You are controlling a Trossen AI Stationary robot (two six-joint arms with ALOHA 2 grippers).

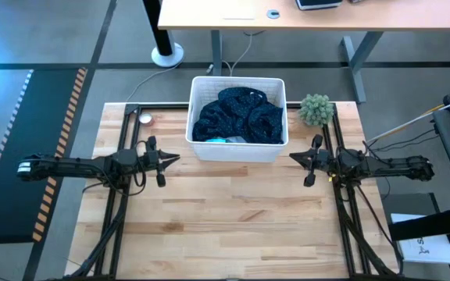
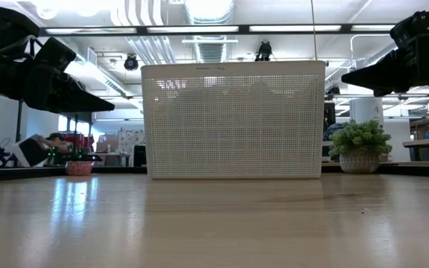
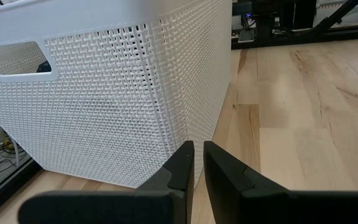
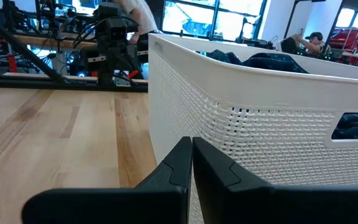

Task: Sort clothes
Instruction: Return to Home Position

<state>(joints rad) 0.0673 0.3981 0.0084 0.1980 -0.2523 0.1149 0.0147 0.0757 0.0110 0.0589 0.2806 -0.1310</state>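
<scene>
The table is bare in front; the basket is set at its far middle, long axis running left to right; the clothes are heaped inside it, navy dotted fabric on top, a bit of light blue seen at the near wall; the plant is just beside the basket's right far corner; the left gripper is held off the basket's near left corner, fingers nearly together, a thin gap seen, nothing held; the right gripper is at the near right corner, fingers pressed together, empty; both are about equally near; the clothes lie inward and beyond each tip, over the rim, so a lift over the wall is judged needed first.
</scene>
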